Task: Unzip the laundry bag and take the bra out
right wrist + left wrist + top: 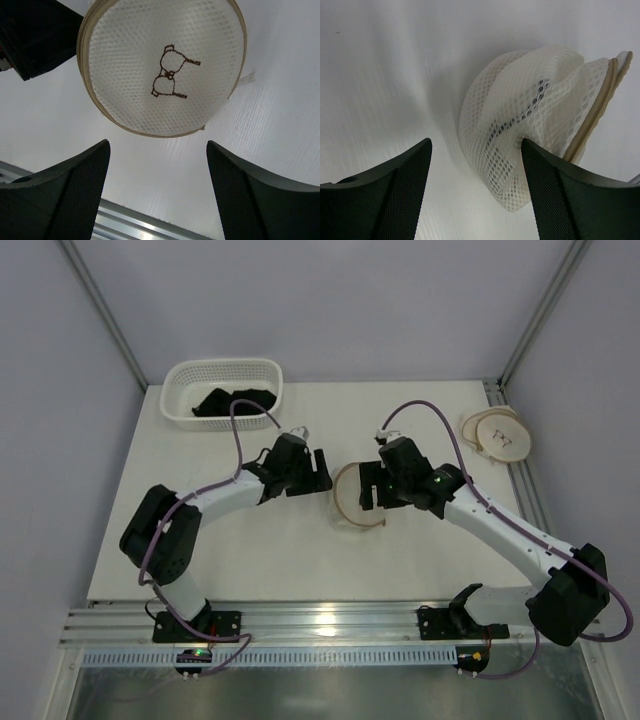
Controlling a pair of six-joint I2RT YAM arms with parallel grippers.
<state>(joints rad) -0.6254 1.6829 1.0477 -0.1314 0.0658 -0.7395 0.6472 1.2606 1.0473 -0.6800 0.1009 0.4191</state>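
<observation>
Laundry bag [352,498] sits about mid-surface [200,560] in the overhead view, directly between the two arms. The left claw [323,472] is just at its left edge and the right claw [372,495] at its right. A white lattice basket [262,368] holding black cloth [230,400] stands at the far left corner. A second round pouch [497,433] lies well apart at the far right.

From the left wrist, the left claw [476,145] is spread wide. The mesh bag [535,115] bulges in front of it, its tan rim [600,105] turned to the right, and the claw's right finger [570,200] seems to brush the mesh. A dark strap of the bra [530,107] shows through the netting, so the bra is inside. I cannot tell from here whether the zip is parted.

From the right wrist, the right claw [157,145] is also spread and pinches nothing. The bag's flat round face [165,65], with its small brown bra drawing [170,75], lies just beyond the fingertips, not touching them.

The step in hand looks like taking hold of the bag for unzipping. Next, one claw needs to pin the mesh body firmly while the other finds the zip pull on the rim. The pull is not visible in any view.
</observation>
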